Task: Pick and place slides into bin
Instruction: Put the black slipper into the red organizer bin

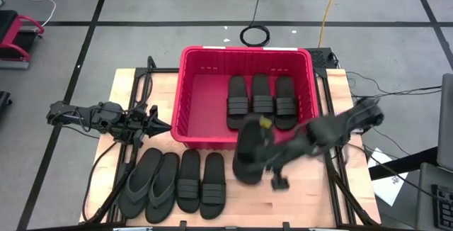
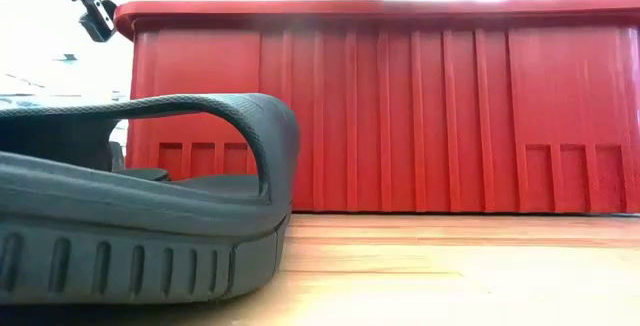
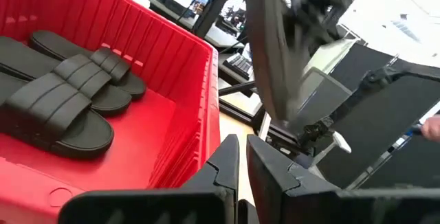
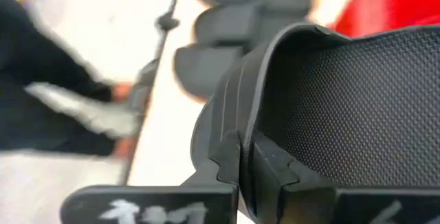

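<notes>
Black rubber slide (image 1: 249, 156) hung pinched by its strap in the right pincer (image 1: 270, 161), raised to clear the bin (image 1: 185, 110) rim; left pincer (image 1: 157, 124) waited, pressed together.

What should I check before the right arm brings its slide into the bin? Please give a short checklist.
1. Right gripper shut on the held slide: ok.
2. Held slide lifted above the bin rim: cannot tell.
3. Free floor in the bin beside the three slides: ok.
4. Left gripper outside the bin, at its left wall: ok.
5. Four slides on the table lie away from the path: ok.
</notes>
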You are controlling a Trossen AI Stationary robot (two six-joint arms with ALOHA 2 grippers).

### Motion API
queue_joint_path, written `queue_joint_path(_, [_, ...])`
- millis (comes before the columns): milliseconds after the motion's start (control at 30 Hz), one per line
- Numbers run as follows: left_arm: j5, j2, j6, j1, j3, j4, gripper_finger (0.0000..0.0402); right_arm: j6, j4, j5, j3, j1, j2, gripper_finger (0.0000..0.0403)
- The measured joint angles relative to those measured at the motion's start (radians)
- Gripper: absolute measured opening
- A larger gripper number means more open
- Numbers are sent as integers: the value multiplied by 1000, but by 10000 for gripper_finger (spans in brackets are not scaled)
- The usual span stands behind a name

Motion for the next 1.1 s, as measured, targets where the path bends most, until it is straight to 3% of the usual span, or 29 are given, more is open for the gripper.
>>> queue_joint_path(200, [-5, 0, -28, 0, 0, 3, 26, -195, 1, 58, 1, -133, -174, 4])
queue_joint_path(400, [-125, 0, -95, 0, 0, 3, 26, -405, 1, 52, 1, -394, -274, 4])
queue_joint_path(533, [-183, 0, -128, 0, 0, 3, 26, -530, -11, -104, -2, -605, -266, 4])
queue_joint_path(700, [-185, 0, -126, 0, 0, 2, 26, -626, 9, -343, -10, -816, -172, 4])
queue_joint_path(900, [-183, 0, -78, 0, 0, -8, 26, -709, 123, -592, -11, -909, 5, 4])
queue_joint_path(1100, [-122, 0, 5, 0, 0, -67, 26, -633, 411, -776, -11, -917, 183, 4])
